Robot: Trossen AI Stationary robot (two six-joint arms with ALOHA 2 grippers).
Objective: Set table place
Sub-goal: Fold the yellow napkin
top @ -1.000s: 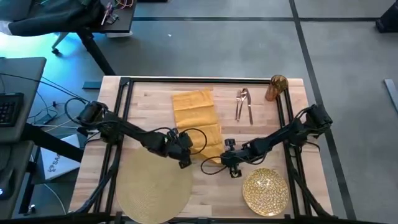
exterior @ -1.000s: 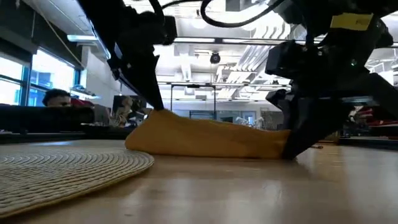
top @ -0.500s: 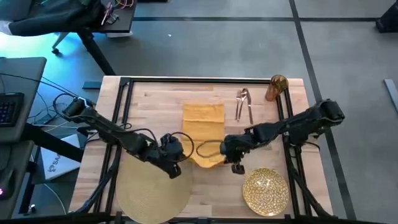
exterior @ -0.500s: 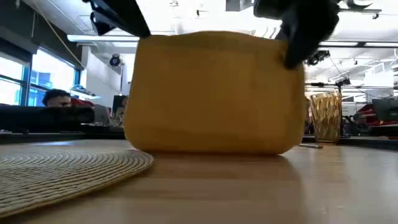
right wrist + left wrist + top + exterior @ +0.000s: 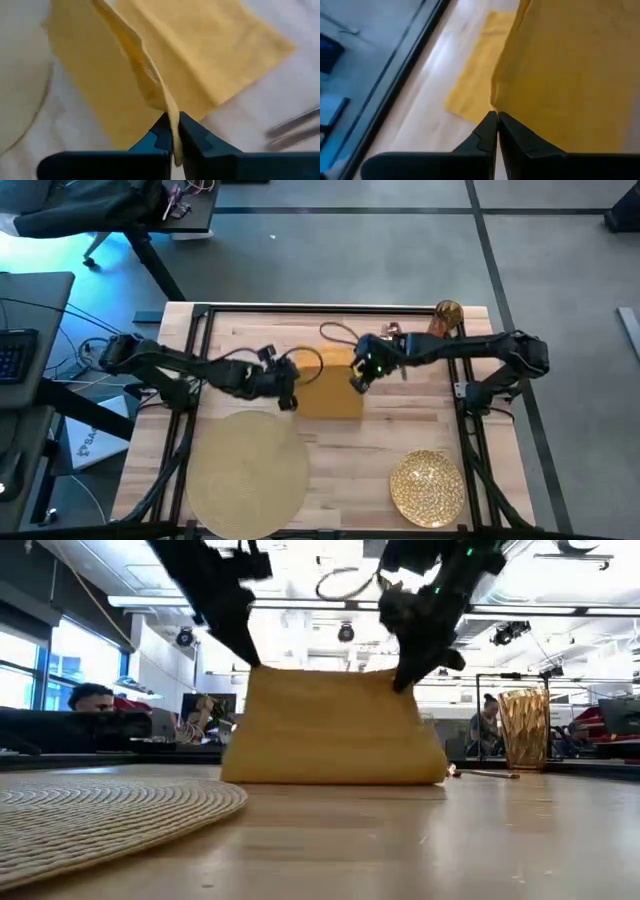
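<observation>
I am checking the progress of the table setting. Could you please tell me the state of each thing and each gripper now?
napkin: partly lifted, folded over, held at two corners.
left gripper: shut on napkin.
right gripper: shut on napkin.
placemat: flat, bare.
plate: flat on the table, off the placemat.
glass: upright at the far corner.
cutlery: partly hidden by the right arm.

Placemat (image 5: 245,472) cut off by the high view's bottom edge | cutlery (image 5: 392,332) mostly hidden (behind the right arm)

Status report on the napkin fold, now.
Left gripper and right gripper: jaws shut on napkin corners, folding it. Napkin half-raised mid-table. Cutlery just behind the right gripper; otherwise clear.
</observation>
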